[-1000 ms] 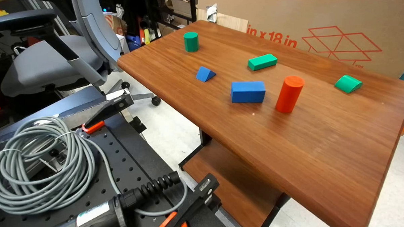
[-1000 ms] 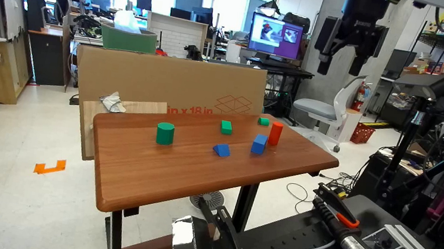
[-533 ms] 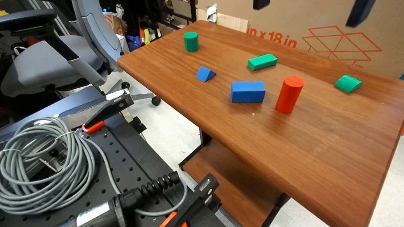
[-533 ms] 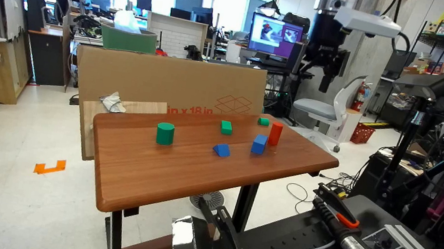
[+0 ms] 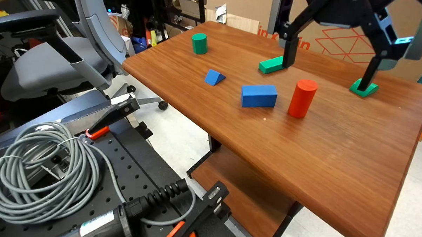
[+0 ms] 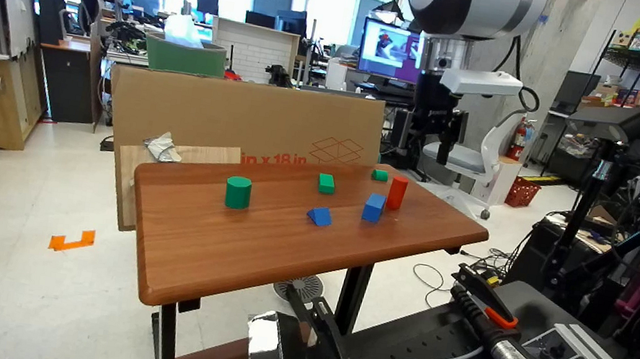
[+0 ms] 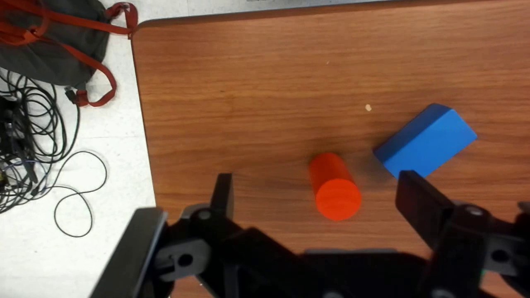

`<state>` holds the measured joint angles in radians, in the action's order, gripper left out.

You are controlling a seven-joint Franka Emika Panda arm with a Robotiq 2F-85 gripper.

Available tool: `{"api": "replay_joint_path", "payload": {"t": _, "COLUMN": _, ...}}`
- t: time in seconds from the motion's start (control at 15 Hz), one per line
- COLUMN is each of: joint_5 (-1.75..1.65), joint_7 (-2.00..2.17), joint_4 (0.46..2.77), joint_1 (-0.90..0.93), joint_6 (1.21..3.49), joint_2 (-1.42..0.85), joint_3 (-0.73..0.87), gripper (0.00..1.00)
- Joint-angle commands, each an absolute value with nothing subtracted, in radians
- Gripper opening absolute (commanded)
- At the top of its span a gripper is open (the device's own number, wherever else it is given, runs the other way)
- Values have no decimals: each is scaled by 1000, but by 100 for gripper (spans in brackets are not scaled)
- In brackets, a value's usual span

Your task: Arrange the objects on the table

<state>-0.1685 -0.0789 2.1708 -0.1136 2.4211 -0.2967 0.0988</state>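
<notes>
Wooden desk (image 5: 335, 165) carries orange-red cylinder (image 7: 335, 190), upright, just beside blue block (image 7: 428, 140), not touching. Hand (image 5: 325, 78) hangs above, fingers (image 5: 289, 54) spread wide, nothing gripped. Probable step: descent onto cylinder. In wrist view, one fingertip overlaps block's corner; center on cylinder, rotate if needed so finger clears block. Lower vertically, close evenly; tall cylinder likely tips if nudged.

Place: lab, office-like | shown by: robot arm (image 6: 478, 11) | perforated bench (image 5: 149, 165) | clamps (image 5: 114, 115) | coiled cable (image 5: 88, 174) | computer monitor (image 6: 385, 51) | swivel chair (image 5: 40, 74)
</notes>
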Motion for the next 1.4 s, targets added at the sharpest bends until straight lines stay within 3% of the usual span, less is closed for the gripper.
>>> {"api": "replay_joint_path", "payload": {"t": 0.0, "joint_5": -165, "joint_7": -99, "joint_4": 2082, "joint_1": -106, "joint_6": 2381, "joint_2": -372, "joint_3": 94, "gripper": 100}}
{"api": "replay_joint_path", "payload": {"t": 0.6, "joint_5": -202, "joint_7": -85, "joint_4": 1988, "joint_1": -75, "joint_6": 2345, "joint_2": -496, "joint_3": 95, "gripper": 100}}
{"api": "replay_joint_path", "payload": {"t": 0.67, "joint_5": -208, "joint_7": -85, "joint_4": 1980, "joint_1": -72, "joint_6": 2347, "joint_2": -504, "joint_3": 95, "gripper": 75}}
{"api": "replay_joint_path", "payload": {"t": 0.73, "joint_5": -216, "joint_7": -85, "joint_4": 1971, "joint_1": -69, "joint_6": 2346, "joint_2": -510, "joint_3": 96, "gripper": 74}}
{"api": "replay_joint_path", "payload": {"t": 1.33, "joint_5": -197, "joint_7": -84, "joint_4": 1962, "joint_1": -69, "joint_6": 2316, "joint_2": -502, "joint_3": 84, "gripper": 7}}
